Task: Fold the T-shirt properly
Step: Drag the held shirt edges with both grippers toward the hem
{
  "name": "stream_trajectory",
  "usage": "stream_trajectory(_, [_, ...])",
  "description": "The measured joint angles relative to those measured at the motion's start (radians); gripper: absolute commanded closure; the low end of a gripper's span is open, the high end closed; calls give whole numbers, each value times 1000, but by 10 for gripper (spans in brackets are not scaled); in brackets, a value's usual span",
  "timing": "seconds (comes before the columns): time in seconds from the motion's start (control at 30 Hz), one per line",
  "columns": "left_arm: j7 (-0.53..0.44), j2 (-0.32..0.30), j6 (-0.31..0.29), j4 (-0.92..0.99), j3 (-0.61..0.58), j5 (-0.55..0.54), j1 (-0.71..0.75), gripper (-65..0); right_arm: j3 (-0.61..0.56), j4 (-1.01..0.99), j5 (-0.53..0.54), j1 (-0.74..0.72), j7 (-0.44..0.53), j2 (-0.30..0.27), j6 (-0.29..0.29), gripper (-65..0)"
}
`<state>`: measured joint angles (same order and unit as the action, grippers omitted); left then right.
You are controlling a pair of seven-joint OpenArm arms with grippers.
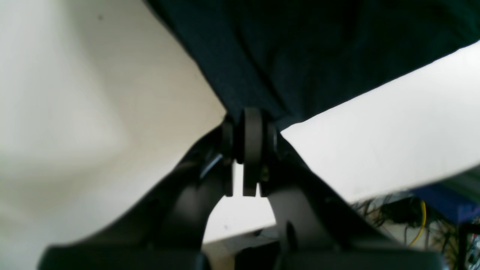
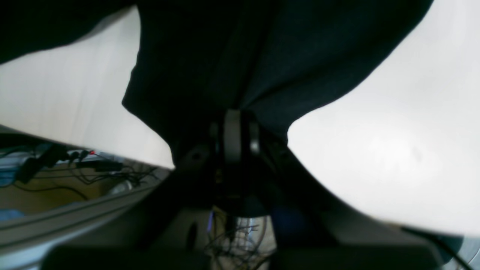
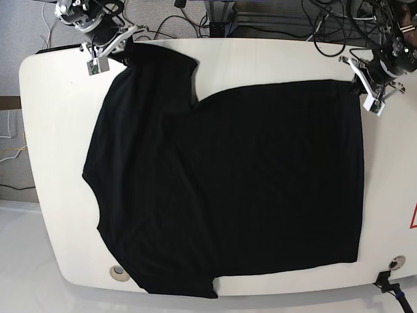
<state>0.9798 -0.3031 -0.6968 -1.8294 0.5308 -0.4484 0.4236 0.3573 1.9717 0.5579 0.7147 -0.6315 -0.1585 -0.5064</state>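
The black T-shirt (image 3: 247, 182) is spread out over the white table (image 3: 58, 130), its far edge held up by both grippers, plain side up; no print shows. One sleeve points to the near left, the other is at the far left. My left gripper (image 3: 362, 83) is at the shirt's far right corner, shut on the cloth edge; the left wrist view shows its jaws (image 1: 252, 123) pinched on the corner of the dark fabric (image 1: 300, 56). My right gripper (image 3: 122, 51) is at the far left sleeve, shut on bunched cloth (image 2: 243, 56) in the right wrist view (image 2: 233, 123).
Cables (image 3: 195, 16) and frame parts lie beyond the table's far edge. Two round holes (image 3: 118, 270) (image 3: 393, 263) sit near the front edge. A red mark (image 3: 413, 218) is at the right edge. Bare table shows left and right of the shirt.
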Motion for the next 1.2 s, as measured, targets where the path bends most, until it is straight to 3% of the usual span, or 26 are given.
stream_trajectory(0.3, [0,-1,-1,-74,17,-3,83,0,117,18,215,98,-1,-8,-2,0])
stream_trajectory(0.5, [6,6,-6,-70,49,-4,-47,0,126,18,346,49,2,-92,6,0])
stream_trajectory(0.67, [10,21,-1,-51,49,0,-193,0,126,17,351,-52,-14,-96,7,0])
stream_trajectory(0.77, [132,40,-3,-22,46,5,-288,0,127,16,354,-139,-104,-96,7,0])
stream_trajectory(0.9, [142,31,0,-8,51,0,-372,0,127,3,352,-229,-133,-96,5,0])
stream_trajectory(1.2, [145,36,0,239,51,6,-516,0,126,-134,344,-449,-193,-93,6,0])
